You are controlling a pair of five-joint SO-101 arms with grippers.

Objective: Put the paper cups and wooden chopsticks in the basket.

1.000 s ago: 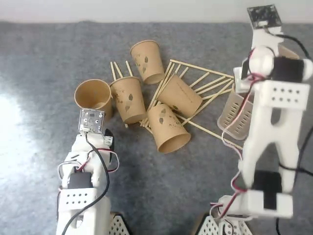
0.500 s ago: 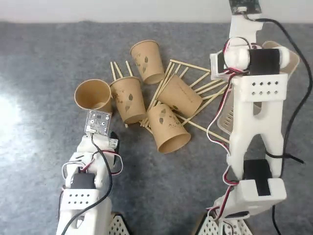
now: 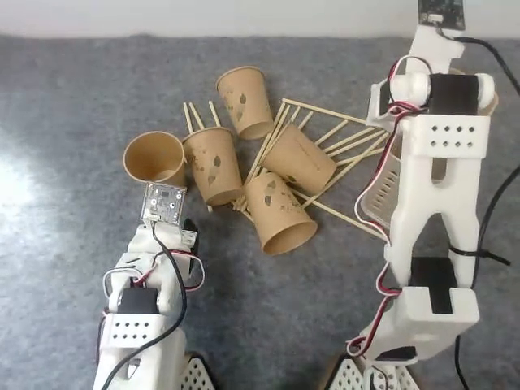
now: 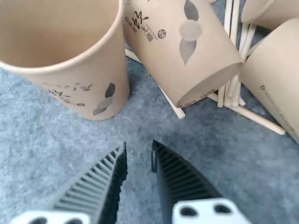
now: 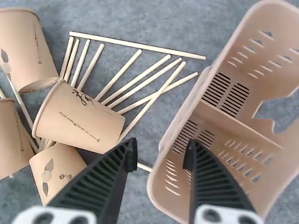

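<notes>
right jaws gape astride the rim of the basket at the right, holding nothing (bite that wall squarely, i'd say); left jaws, barely parted and empty, hover by the upright cup, with chopsticks strewn between.

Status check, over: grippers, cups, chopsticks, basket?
Left gripper slightly open, empty, near the upright cup. Right gripper open, empty, above the basket rim. All cups and chopsticks on the carpet, none in the basket. Chopsticks tangled under the tipped ones.

Grey carpet, paper cups, chopsticks, basket
</notes>
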